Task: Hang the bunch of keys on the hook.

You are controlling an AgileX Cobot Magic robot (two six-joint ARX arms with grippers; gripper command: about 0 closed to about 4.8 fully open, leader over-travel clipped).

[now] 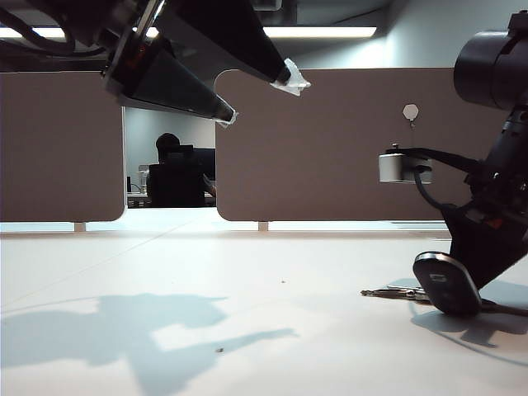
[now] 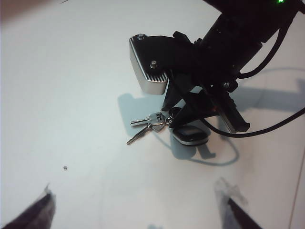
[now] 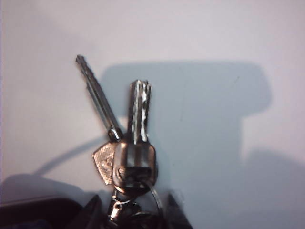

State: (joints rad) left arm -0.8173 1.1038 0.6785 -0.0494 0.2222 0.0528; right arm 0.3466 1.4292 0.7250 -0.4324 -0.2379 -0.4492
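- The bunch of keys (image 2: pixel 164 126) lies flat on the white tabletop (image 1: pixel 247 313), on the right side of the exterior view, directly under the right claw (image 3: pixel 128 212).
- In the right wrist view the ring end of the bunch sits between the two dark fingertips of that claw, while two silver key blades fan out away from it over the tabletop.
- The long axis of the bunch therefore runs from the black fob (image 1: pixel 447 283), through the ring, out to the key tips; the fob lies at the claw end and the blades point away from the arm.
- The right claw's fingers stand a little apart on either side of the ring. Whether they already pinch it I cannot tell; the bunch rests on the tabletop.
- The left claw (image 1: pixel 262 97) hangs high at the upper left of the exterior view, its taped fingertips spread wide and holding nothing, well apart from the keys.
- The right arm is plainly the nearer one, so in my judgement the pickup falls to it.
- The hook (image 1: pixel 411 114) is the small pale hexagon on the brown panel (image 1: pixel 330 148), above and behind the keys, so the coming carry would go up and towards the panel.
- The ring looks thin and lies close to the tabletop, so a grip could slip off it.
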